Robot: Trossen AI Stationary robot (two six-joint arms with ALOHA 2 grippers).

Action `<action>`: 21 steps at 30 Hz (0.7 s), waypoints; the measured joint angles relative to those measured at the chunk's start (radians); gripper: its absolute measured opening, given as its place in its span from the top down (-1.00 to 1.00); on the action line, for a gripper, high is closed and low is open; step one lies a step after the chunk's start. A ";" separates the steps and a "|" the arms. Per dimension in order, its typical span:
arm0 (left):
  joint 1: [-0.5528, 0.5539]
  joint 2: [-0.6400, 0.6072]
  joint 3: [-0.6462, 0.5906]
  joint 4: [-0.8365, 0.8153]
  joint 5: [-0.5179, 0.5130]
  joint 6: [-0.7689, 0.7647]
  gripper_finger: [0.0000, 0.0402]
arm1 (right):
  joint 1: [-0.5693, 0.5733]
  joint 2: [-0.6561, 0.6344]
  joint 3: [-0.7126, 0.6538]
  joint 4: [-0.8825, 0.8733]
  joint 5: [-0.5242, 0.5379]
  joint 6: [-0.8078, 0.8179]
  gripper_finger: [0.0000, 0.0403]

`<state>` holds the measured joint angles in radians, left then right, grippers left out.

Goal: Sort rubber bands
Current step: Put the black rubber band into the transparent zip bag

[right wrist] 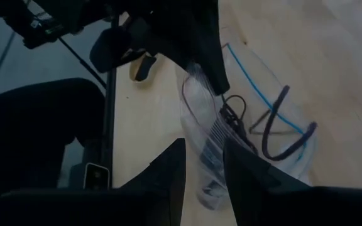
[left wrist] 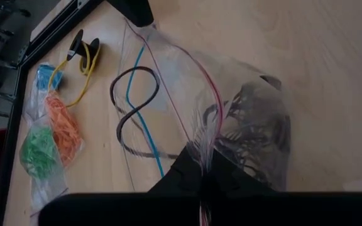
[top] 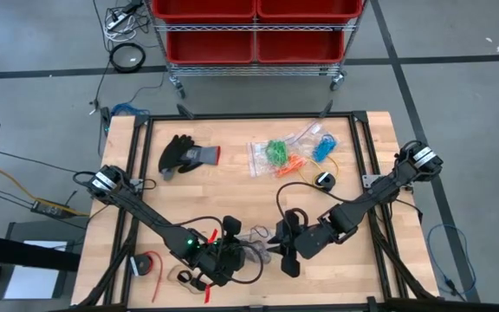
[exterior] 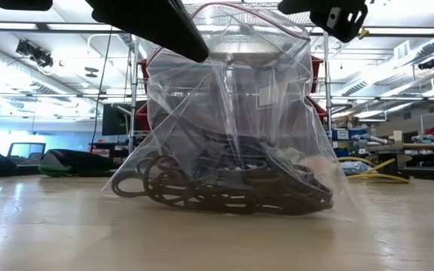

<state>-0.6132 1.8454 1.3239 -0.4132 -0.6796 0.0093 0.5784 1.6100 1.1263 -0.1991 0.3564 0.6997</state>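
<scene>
clear plastic zip bag (exterior: pixel 232 120) holding black rubber bands (exterior: pixel 232 192), near the surface's (top: pixel 232 186) front edge: left hand (left wrist: pixel 203 182) clamped on its rim; right hand (right wrist: pixel 203 166) narrowly parted near the rim opposite, likely to spread the mouth.

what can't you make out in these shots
- High view: the clear bag and how the left gripper holds it; the arms cover it.
- Low view: number of black bands; bag film blurs them.
- Right wrist view: the fingers hide the bag's lower edge.
</scene>
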 joint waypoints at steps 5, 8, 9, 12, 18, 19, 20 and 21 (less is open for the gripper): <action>0.000 0.000 0.000 0.000 0.000 0.000 0.99 | 0.003 0.000 0.000 -0.049 0.003 0.017 0.51; 0.000 0.000 0.000 -0.001 0.000 -0.003 0.99 | 0.009 0.000 0.000 -0.068 0.011 0.029 0.51; 0.000 0.000 0.000 -0.002 0.000 -0.008 0.99 | 0.012 0.000 0.000 -0.075 0.021 0.030 0.51; 0.000 0.000 0.000 -0.008 0.000 -0.014 0.99 | 0.028 0.000 0.000 -0.112 0.065 0.039 0.51; 0.000 0.000 0.000 -0.009 0.000 -0.015 0.99 | 0.067 0.000 0.000 -0.276 0.191 0.145 0.51; 0.000 0.000 0.000 -0.008 0.000 -0.015 0.99 | 0.072 0.000 -0.004 -0.301 0.215 0.175 0.51; 0.000 0.000 0.000 -0.008 0.000 -0.015 0.99 | 0.077 0.000 -0.013 -0.311 0.233 0.203 0.51; 0.000 0.000 0.000 -0.008 0.000 -0.015 0.99 | 0.081 0.000 -0.027 -0.318 0.242 0.224 0.51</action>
<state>-0.6132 1.8454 1.3239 -0.4207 -0.6796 -0.0059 0.6593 1.6100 1.0995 -0.5170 0.5986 0.9241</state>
